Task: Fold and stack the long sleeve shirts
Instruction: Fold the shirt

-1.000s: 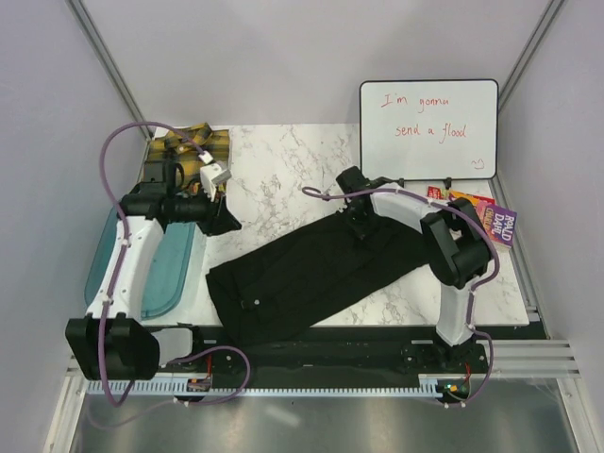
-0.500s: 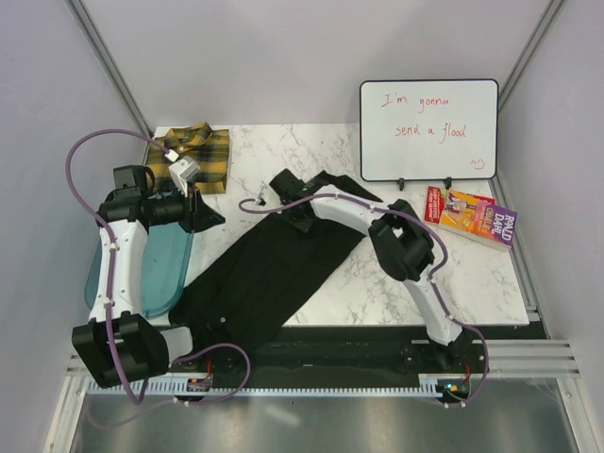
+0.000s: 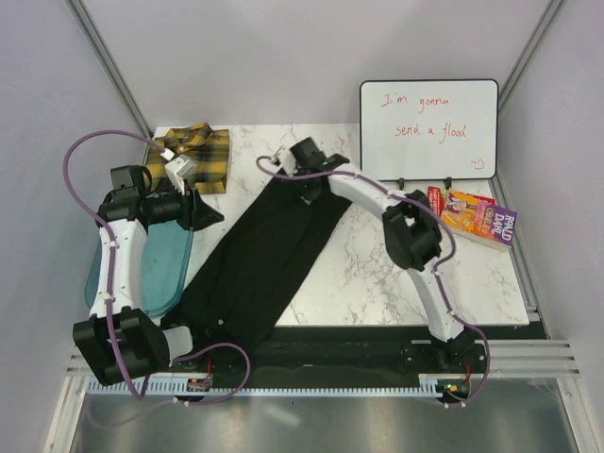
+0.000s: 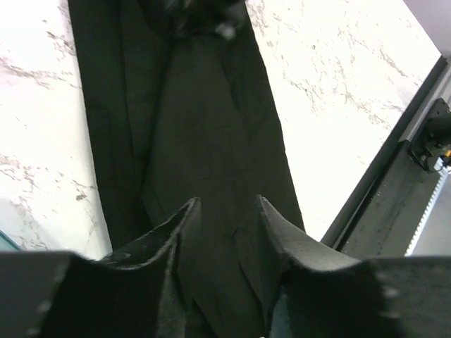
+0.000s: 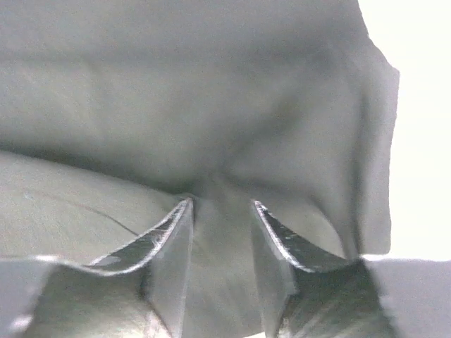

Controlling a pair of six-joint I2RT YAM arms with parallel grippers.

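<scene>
At the far left, a translucent blue plastic tub sits at the desk's left edge, partly under the left arm. Behind it, in the far left corner of the white marble-patterned desk, the yellow-and-black plaid button-up shirt lies in a compact bundle.

The left gripper hangs just in front of that bundle, pointing at the left edge of the plain black long sleeve shirt. Its two fingers stand part-way apart, with a clear gap that shows black cloth beyond; nothing looks clamped between them.

The black shirt lies as a long narrow band running diagonally from the near left edge of the desk to the far middle. It is flat and folded lengthwise, with creases along it.

The right gripper is at the shirt's far end, right down on the cloth. Its fingers are also part-way apart, and a soft ridge of fabric rises towards the gap without being pinched.

Further right, a white rectangular whiteboard with red handwriting stands at the back. Colourful paperback books lie in front of it, well apart from both shirts.
</scene>
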